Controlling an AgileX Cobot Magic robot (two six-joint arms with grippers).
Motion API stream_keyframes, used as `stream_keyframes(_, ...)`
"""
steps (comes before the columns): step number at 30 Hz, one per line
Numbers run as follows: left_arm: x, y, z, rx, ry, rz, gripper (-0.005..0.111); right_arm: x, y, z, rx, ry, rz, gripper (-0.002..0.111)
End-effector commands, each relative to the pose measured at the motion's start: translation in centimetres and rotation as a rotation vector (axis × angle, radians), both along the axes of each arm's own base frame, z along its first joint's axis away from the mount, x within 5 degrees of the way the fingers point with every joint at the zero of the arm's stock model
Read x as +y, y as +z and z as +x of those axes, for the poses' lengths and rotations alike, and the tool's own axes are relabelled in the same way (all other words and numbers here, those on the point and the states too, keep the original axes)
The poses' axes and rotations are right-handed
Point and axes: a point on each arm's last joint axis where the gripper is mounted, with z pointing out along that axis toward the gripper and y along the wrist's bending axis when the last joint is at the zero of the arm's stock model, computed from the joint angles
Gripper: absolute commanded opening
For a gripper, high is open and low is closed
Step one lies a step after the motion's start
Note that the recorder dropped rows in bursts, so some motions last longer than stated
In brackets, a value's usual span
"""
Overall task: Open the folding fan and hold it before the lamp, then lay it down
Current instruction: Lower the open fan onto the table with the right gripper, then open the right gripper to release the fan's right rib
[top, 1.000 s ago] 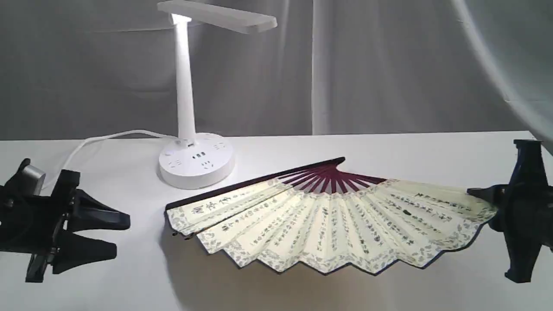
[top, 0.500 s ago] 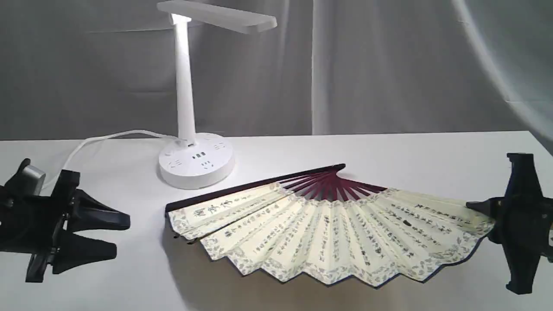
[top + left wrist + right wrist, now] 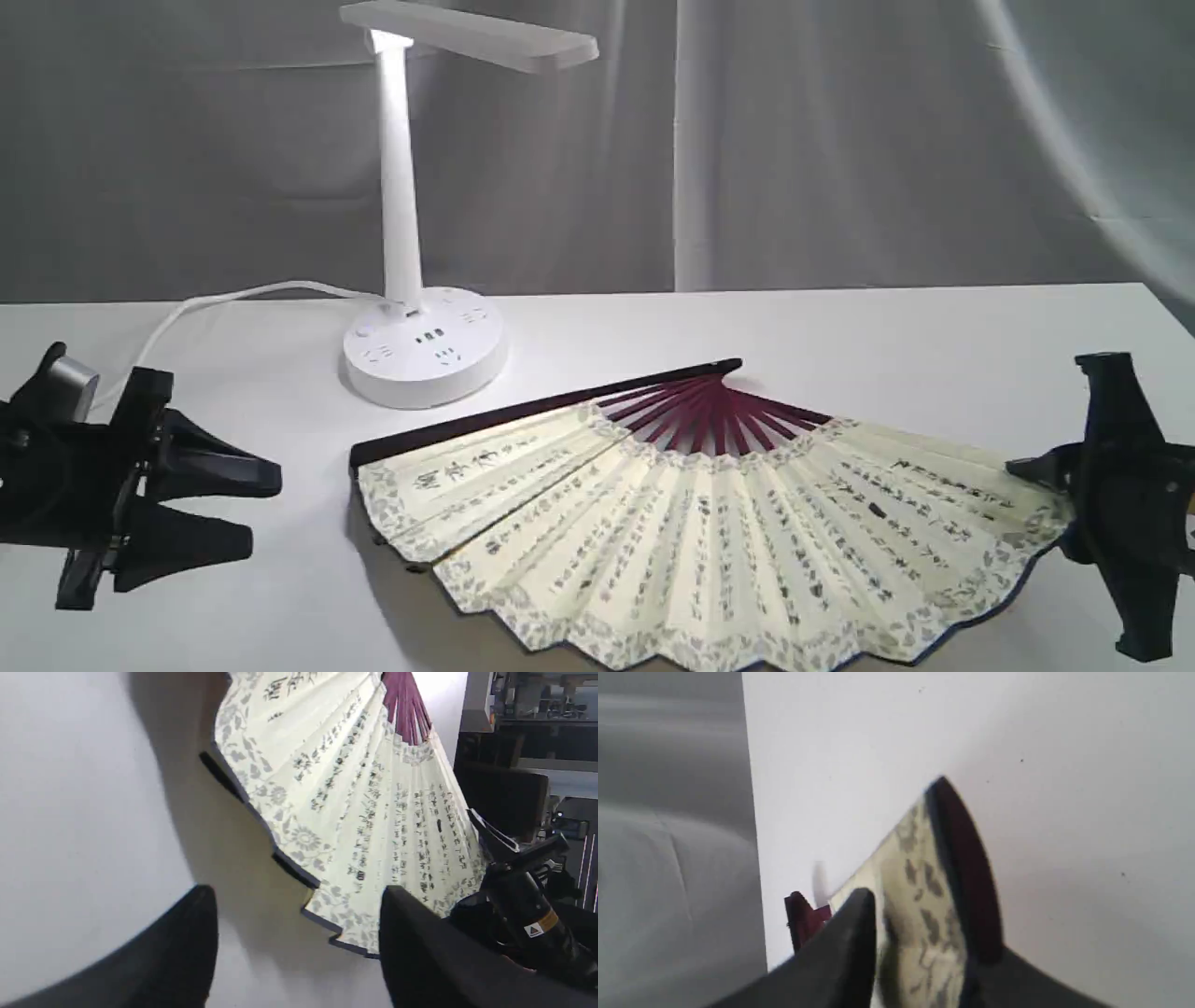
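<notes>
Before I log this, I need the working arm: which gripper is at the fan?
The right gripper: the folding fan's end lies between its fingers. The left gripper stands open, apart from it.

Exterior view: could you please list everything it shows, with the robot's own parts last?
folding fan: one; cream leaf, black calligraphy, grey floral border, maroon ribs; spread open, front centre
desk lamp: one; white; upright behind the fan's left end
cord: one; white; runs left from the lamp's base
table: one; white; under everything
curtain: grey; backdrop
left gripper: one; black; open and empty, left of the fan
right gripper: one; black; fingers either side of the fan's right end
</notes>
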Motion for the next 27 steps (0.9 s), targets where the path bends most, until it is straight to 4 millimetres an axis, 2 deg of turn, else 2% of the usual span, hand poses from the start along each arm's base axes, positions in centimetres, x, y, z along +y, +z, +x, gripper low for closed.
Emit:
stream_keyframes(1,-0.1,0.3,-0.1,-0.020,-0.003,-0.001,0.053,-0.2,-0.3,-0.3,0.035,0.006,-0.040,0.029)
stream_keyframes(8,-0.1,0.3,-0.1,-0.020,-0.003,-0.001,0.053,-0.4,-0.5,-0.4,0.060,0.000,-0.057,0.045)
stream_keyframes(15,-0.1,0.3,-0.1,-0.020,-0.003,-0.001,0.053,-0.7,-1.0,-0.8,0.122,0.009,-0.115,0.066)
stream_keyframes(22,-0.1,0.3,-0.1,-0.020,-0.003,-0.001,0.053,-0.7,-0.8,-0.6,0.103,0.058,-0.174,0.070)
stream_keyframes(27,-0.1,0.3,-0.1,-0.020,-0.003,-0.001,0.053,-1.4,1.0,0.2,0.073,0.112,-0.336,0.070)
